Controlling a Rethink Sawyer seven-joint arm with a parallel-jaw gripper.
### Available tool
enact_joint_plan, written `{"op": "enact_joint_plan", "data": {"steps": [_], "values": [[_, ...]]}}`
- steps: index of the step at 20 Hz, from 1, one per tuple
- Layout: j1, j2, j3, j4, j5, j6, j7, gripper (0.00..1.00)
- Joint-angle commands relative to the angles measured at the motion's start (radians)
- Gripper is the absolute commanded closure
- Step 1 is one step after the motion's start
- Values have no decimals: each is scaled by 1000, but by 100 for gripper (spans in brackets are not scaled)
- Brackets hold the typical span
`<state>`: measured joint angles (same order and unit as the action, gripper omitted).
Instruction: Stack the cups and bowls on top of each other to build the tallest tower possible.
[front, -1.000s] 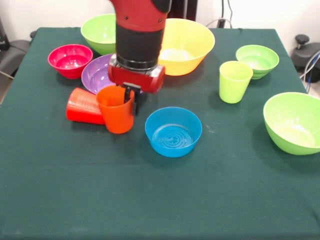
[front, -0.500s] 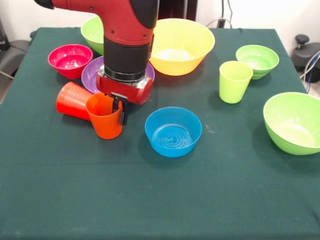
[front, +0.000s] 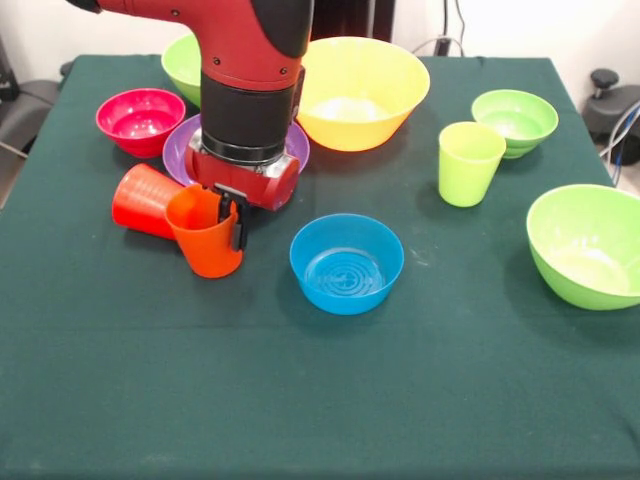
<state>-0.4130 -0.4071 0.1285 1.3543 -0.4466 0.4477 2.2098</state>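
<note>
One orange cup (front: 205, 235) stands upright, slightly tilted, with the gripper (front: 233, 215) clamped on its rim, one finger inside and one outside. Red cup (front: 143, 200) lies on its side touching the orange cup's left. Blue bowl (front: 347, 263) sits just right of it; purple bowl (front: 180, 148) behind; green tablecloth (front: 320, 400) beneath.

Glossy red arm (front: 235, 40) casing, rounded, with 1 wide black cylindrical band below. Ends in a red block-shaped wrist carrying slim black jaws.
</note>
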Motion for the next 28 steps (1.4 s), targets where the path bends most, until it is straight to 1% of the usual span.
{"op": "enact_joint_plan", "data": {"steps": [1,5,9,11,13,16,19,21,25,28], "values": [[24,21,11,-9,26,-33,98,100],[41,4,-10,-11,48,-12,111,100],[67,35,-33,-49,73,-8,137,100],[91,54,-63,-87,81,-7,162,100],[122,72,-112,-114,84,-20,194,100],[131,81,-133,-126,101,-29,184,100],[155,93,-168,-147,113,-54,191,100],[158,105,-173,-168,125,-51,182,100],[175,117,-197,-164,143,-80,189,100],[168,123,-194,-170,161,-90,167,100]]}}
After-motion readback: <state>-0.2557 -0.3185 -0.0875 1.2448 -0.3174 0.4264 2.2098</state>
